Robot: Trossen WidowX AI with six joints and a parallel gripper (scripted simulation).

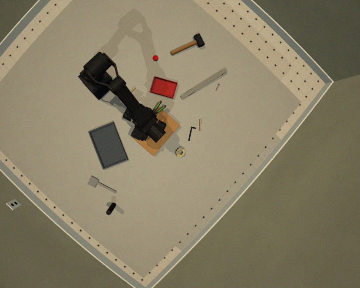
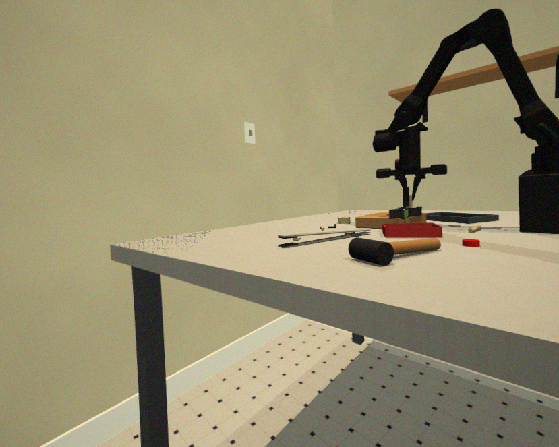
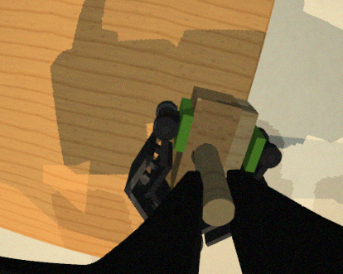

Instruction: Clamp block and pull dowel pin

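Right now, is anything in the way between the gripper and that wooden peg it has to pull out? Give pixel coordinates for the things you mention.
Nothing visible: the gripper (image 1: 149, 125) (image 2: 409, 202) (image 3: 212, 182) is shut on the dowel pin (image 2: 410, 200) (image 3: 219, 212). The clamp's green pads (image 3: 184, 134) flank the block (image 3: 216, 123) below, not the pin.
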